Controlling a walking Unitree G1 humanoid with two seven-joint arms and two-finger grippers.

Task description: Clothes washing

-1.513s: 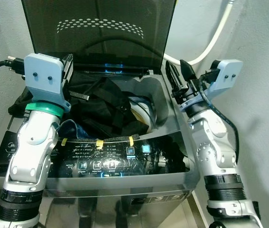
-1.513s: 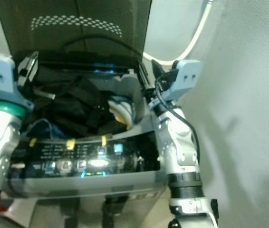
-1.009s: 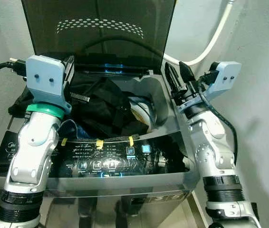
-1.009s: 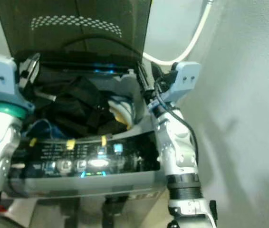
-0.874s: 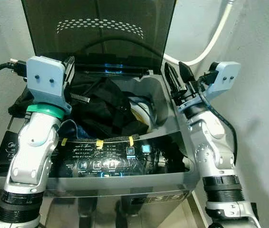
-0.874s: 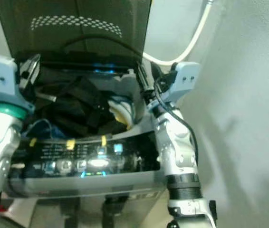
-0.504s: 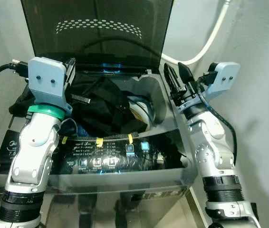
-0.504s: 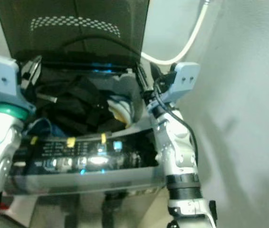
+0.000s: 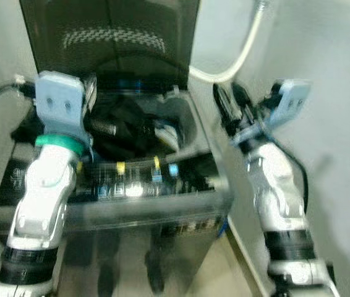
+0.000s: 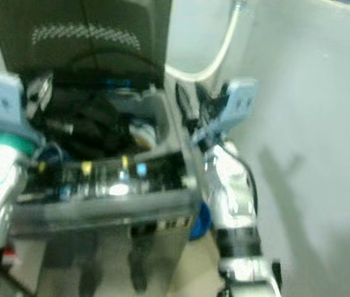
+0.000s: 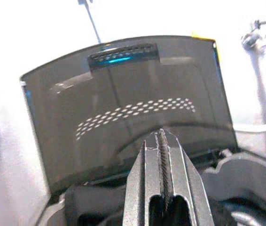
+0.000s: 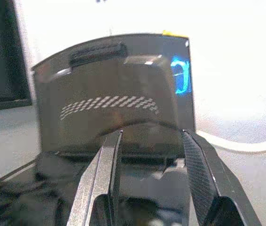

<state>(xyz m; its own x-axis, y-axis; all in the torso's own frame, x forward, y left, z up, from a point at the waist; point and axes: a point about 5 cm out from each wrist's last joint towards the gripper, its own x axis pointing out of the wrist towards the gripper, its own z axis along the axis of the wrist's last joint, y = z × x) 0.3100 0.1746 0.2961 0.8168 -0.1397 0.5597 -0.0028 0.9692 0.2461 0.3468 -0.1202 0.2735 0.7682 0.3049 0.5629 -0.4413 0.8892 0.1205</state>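
Jaws: left gripper (image 11: 162,155) pressed together on nothing, right gripper (image 12: 152,162) apart, left raised over the machine, right raised at its right side.
We see dark clothes (image 9: 120,125) already in the grey top-loading washer (image 9: 181,185); its smoked lid (image 9: 110,43) is up, w/ panel lit. Left to do, we reckon: shut lid, start cycle.

Pale walls (image 9: 323,55), white hose (image 9: 240,55), beige floor (image 9: 237,272)

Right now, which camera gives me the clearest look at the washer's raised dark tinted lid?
The left wrist view: the raised dark tinted lid appears whole and sharp. The right wrist view shows it smaller, partly behind the fingers. Both eye views crop its top and are blurred.
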